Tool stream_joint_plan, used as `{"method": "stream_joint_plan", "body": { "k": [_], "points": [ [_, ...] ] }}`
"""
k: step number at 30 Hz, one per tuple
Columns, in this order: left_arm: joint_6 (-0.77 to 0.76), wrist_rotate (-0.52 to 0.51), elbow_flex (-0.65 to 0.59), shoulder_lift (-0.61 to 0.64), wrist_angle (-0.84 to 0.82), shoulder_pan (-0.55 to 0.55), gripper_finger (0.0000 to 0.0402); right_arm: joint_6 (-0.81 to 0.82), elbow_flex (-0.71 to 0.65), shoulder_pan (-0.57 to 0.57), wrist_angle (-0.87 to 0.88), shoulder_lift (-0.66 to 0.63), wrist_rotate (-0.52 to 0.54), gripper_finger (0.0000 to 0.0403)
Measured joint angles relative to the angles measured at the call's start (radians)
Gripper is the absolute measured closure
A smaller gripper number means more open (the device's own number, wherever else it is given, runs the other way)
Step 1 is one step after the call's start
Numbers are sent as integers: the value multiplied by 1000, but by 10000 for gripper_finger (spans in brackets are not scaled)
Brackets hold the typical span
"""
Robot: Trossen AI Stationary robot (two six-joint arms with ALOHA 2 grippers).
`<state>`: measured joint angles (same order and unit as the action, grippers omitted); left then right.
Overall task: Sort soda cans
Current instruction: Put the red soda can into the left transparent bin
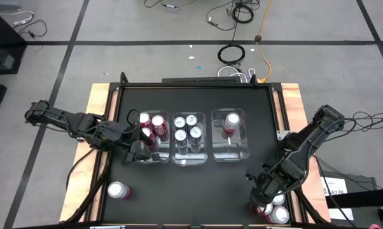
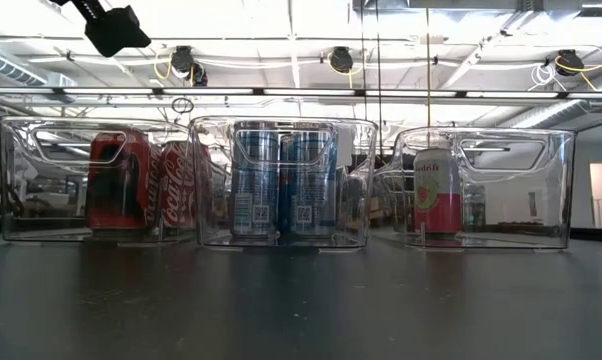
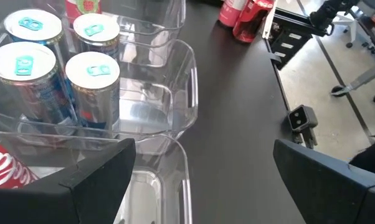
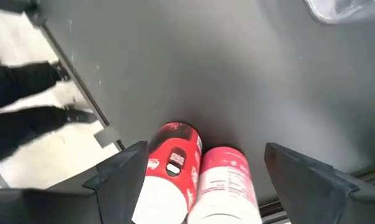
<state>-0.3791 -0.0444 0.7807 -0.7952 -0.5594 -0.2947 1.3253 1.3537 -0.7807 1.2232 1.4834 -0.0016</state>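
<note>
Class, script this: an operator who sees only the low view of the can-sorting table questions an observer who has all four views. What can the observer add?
Observer: The left gripper hangs open above the left bin.
Operator: I see two blue cans in the middle bin. More behind?
Observer: Yes, four blue cans stand in the middle bin.
Operator: Any cans outside the bins?
Observer: The right gripper, open, hangs over a red can and a pink can, touching side by side.
</note>
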Motion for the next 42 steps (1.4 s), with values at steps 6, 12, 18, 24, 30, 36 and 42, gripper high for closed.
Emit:
{"method": "stream_joint_plan", "body": {
  "k": [6,12,18,24,30,36,42],
  "points": [
    [-5,-9,0,0,0,0,14,-32,0,-2,-2,3,-5,90],
    [-8,-16,0,0,0,0,14,-58,0,-16,-22,46,-56,90],
    [-54,-16,0,0,-1,0,14,-50,1,-39,-62,72,-94,90],
    [-60,-16,0,0,-4,0,14,18,2,-66,-126,77,-97,90],
    [-60,-16,0,0,-8,0,14,40,2,-107,-146,135,-135,90],
    [-60,-15,0,0,-8,0,14,26,2,-137,-133,191,-207,90],
    [-61,-15,0,0,-7,0,14,-6,3,-160,-116,198,-199,90]
  ]
}}
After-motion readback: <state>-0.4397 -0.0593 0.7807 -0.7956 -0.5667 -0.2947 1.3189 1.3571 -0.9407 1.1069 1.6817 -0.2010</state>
